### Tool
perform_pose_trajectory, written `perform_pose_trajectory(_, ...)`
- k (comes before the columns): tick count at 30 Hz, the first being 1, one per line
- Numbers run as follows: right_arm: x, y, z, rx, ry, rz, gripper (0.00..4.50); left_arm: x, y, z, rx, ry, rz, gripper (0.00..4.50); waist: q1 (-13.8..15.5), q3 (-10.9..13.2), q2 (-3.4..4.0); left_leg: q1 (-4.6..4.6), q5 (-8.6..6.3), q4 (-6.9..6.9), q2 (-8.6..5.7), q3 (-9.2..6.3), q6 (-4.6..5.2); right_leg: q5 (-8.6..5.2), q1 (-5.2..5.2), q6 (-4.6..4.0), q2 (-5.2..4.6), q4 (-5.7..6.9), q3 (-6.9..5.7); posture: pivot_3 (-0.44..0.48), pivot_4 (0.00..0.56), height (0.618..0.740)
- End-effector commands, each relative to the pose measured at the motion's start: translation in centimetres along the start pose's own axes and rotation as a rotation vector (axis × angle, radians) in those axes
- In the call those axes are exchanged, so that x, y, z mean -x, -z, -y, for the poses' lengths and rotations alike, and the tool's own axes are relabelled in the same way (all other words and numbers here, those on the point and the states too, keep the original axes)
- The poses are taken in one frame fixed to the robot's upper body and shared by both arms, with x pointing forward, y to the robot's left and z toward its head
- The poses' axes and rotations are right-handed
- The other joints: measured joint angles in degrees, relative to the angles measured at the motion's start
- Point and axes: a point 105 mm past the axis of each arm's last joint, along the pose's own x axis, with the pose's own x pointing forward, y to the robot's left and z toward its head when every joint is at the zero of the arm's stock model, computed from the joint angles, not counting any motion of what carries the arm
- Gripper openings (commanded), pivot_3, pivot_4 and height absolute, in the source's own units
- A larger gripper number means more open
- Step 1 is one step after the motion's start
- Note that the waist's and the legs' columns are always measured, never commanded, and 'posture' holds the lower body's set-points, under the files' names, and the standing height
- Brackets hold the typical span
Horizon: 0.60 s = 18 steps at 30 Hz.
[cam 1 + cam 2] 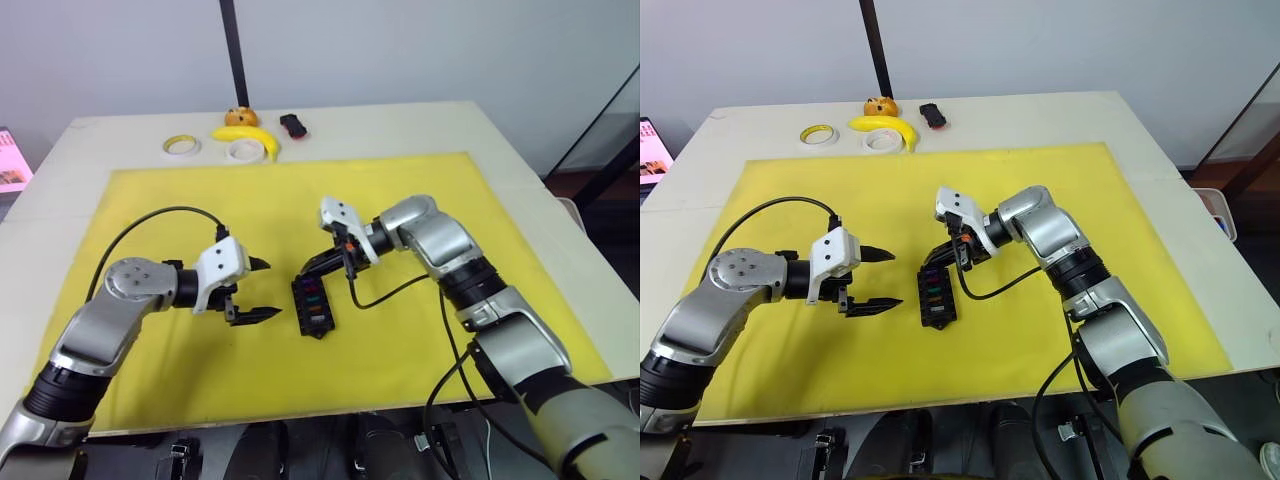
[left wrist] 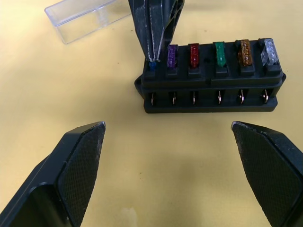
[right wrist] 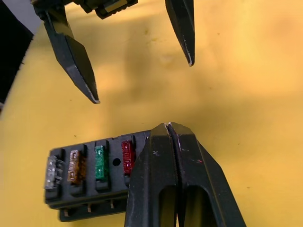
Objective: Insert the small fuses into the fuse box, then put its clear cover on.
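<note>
Right gripper (image 2: 152, 56): we see it pinched shut on the blue fuse (image 2: 152, 65), end slot of fuse box (image 2: 210, 87).
Left gripper (image 1: 252, 290): spread, empty.
Clear cover (image 2: 83, 19): near box.
Risk: we expect tilted pressure to jam the fuse.

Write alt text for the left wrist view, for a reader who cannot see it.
The right gripper, fingers shut, presses a small blue blade fuse into the end slot of a black plastic fuse box on a yellow mat; purple, red, green, amber and grey fuses already sit beside it. The left gripper hangs open nearby, and a clear rectangular plastic cover lies behind.
</note>
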Motion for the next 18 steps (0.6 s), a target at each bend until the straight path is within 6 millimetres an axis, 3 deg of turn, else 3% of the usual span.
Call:
perform_pose_trajectory(1,0.0,-0.4,-0.1,0.018,-0.003,-0.03,0.03,-0.1,-1.0,0.2,-0.036,0.004,0.027,4.5,-0.02,0.0,0.0,0.0,0.0,0.0,0.0,0.0,0.0,0.0,0.0,0.0,0.0,0.0,0.0,0.0,0.15,0.74)
perform_pose_trajectory(9,-0.4,0.8,1.0,0.03,0.049,-0.087,0.03,-0.2,-1.0,0.3,-0.034,0.002,0.028,4.5,-0.01,0.0,0.0,0.0,0.0,0.0,-0.02,0.01,0.0,0.0,0.0,0.0,0.0,0.0,0.0,0.0,0.15,0.74)
perform_pose_trajectory(18,-0.5,2.3,0.6,0.035,0.034,-0.151,0.03,-0.1,-0.9,0.4,-0.037,0.005,0.023,4.5,0.05,0.0,0.0,0.0,0.0,0.0,-0.01,0.0,0.0,0.0,0.0,0.0,0.0,0.0,0.0,0.0,0.15,0.74)
